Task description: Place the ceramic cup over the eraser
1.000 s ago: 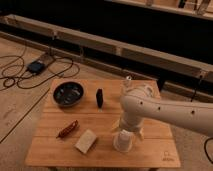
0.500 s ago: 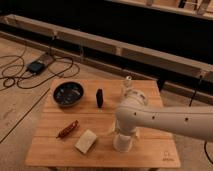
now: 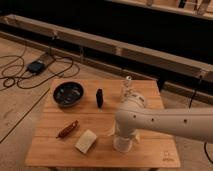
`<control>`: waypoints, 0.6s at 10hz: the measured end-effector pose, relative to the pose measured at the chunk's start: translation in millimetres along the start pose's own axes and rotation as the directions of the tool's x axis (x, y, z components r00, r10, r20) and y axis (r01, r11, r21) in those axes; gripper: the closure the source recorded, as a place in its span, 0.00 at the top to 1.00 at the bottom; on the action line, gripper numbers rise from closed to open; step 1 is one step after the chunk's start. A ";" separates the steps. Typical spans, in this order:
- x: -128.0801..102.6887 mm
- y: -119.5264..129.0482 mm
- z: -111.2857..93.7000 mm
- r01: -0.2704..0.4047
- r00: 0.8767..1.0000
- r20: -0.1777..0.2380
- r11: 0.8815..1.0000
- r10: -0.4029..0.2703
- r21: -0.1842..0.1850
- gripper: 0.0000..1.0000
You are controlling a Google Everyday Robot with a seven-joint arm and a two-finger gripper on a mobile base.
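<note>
Near the table's (image 3: 159, 150) front edge, the gripper (image 3: 123, 139) sits released over the ceramic cup (image 3: 121, 146). A beige block (image 3: 86, 141) crowds 9 o'clock, the eraser (image 3: 100, 97) stands at 11 and a glass (image 3: 127, 89) at 12. Open wood lies at 3.

Noted on the wooden table (image 3: 50, 150) a dark bowl (image 3: 68, 93), a reddish-brown stick (image 3: 67, 129) beside a beige block (image 3: 86, 141), and a clear glass (image 3: 127, 88).
</note>
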 end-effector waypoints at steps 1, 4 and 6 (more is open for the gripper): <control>1.1 -0.3 1.1 -0.002 1.000 -0.001 1.000 0.002 -0.001 0.80; 6.7 -1.2 3.2 0.001 1.000 -0.015 1.000 -0.001 -0.008 0.80; 9.7 -1.8 4.6 0.005 1.000 -0.029 1.000 -0.005 -0.014 0.79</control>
